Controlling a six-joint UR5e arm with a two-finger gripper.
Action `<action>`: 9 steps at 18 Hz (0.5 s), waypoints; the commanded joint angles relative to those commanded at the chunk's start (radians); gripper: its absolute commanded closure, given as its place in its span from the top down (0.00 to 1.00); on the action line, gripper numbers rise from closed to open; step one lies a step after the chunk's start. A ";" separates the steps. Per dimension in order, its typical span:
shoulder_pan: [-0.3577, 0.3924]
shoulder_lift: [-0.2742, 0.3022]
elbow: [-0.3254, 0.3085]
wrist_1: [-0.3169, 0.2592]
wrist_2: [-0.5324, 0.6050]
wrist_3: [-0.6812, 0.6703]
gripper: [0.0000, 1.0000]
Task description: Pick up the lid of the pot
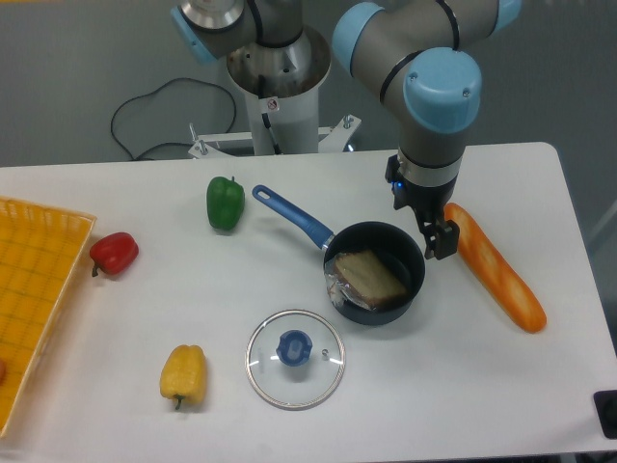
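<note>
The lid [297,383] lies flat on the tabletop [463,386], near the middle and a bit to the left. It is round and see-through, with a silver rim and a blue knob [294,347] sticking up on top. The tool [420,224] is well apart from it, up at the far right side of the black pot [417,291]. Its two fingers are wide apart, and it has hold of nothing. One fingertip looks close to the pot's rim, but I cannot tell if they touch. The pot sits just to the far right of the lid, and its blue handle [293,215] points to the far left. Inside the pot is a brown thing [368,278], with something clear and shiny at its left side. A green pepper [226,204] is on the far side, left of the handle. A red pepper [114,253] is over on the left, by the yellow crate [43,313]. A yellow pepper [183,375] lies near, left of the lid. A long orange thing [496,269] lies on the right, slanting from far to near. Something black [606,405] pokes in at the near right edge.
</note>
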State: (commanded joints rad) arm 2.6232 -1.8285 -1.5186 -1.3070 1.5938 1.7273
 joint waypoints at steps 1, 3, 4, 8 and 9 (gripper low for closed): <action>-0.005 0.002 0.000 0.000 0.000 0.000 1.00; -0.009 0.002 0.000 0.002 -0.002 -0.002 1.00; -0.014 0.003 0.000 0.000 -0.002 0.005 1.00; -0.020 0.002 -0.020 0.003 -0.021 0.000 1.00; -0.018 0.003 -0.035 0.006 -0.021 -0.002 1.00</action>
State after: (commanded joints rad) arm 2.6047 -1.8255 -1.5538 -1.3008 1.5723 1.7257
